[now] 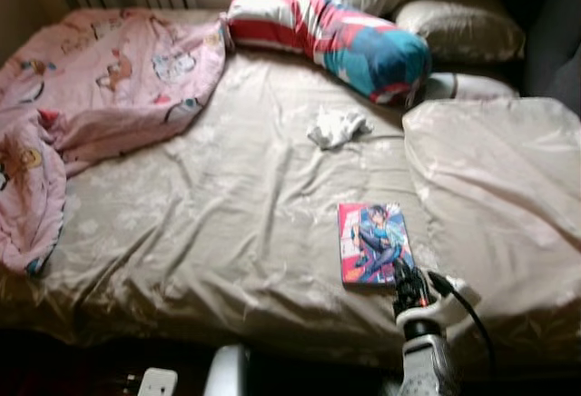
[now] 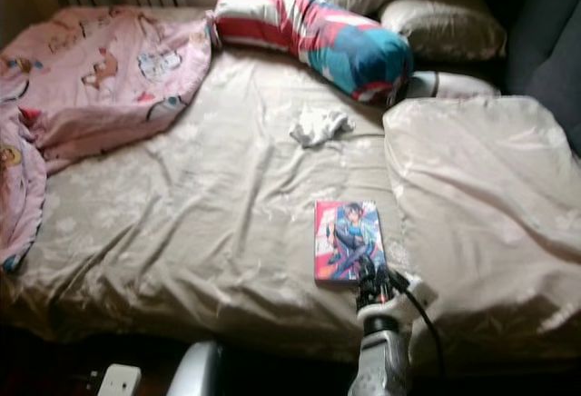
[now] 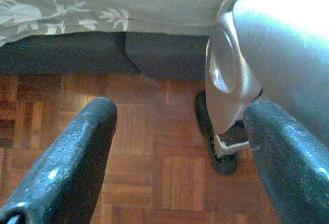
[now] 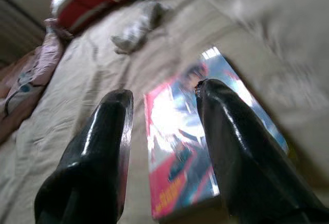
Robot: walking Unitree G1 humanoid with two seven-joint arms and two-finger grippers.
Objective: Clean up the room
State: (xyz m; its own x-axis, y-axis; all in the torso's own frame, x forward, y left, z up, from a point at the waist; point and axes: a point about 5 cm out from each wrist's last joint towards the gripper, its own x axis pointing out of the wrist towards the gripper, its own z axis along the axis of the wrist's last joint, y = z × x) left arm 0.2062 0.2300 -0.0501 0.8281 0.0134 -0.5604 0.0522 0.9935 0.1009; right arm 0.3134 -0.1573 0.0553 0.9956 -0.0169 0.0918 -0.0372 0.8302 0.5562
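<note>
1. The thing in hand looks to be the flat, glossy book with a pink-and-blue illustrated cover (image 1: 375, 242), lying face up on the beige satin bedspread (image 1: 227, 205), toward the near right of the bed and just left of a raised fold of the same cloth.
2. The right gripper (image 4: 163, 108) is poised over the book's near edge. Its two black fingers are spread apart with nothing between them; in the right wrist view only the right one is over the cover, the left one being over the bedspread.
3. The left gripper (image 3: 180, 131) hangs idle by the bedside above the wooden parquet floor (image 3: 144, 172), its fingers also spread and empty.
4. My judgement is that the step is the approach to pick the book up. A thin book lying flat on soft cloth gives little edge to pinch, so the fingers should come at the near edge at a shallow angle, one finger sliding under while the other presses on the cover.
5. The glossy cover may slip, and the slack satin may be gathered into the pinch along with it; closing slowly and lifting a little first would show whether only the book has come up.
6. Farther off lie a crumpled white cloth (image 1: 337, 127), a striped red, white and blue bolster (image 1: 327, 37) and a pink printed blanket (image 1: 100, 87), which all appear to await tidying.
</note>
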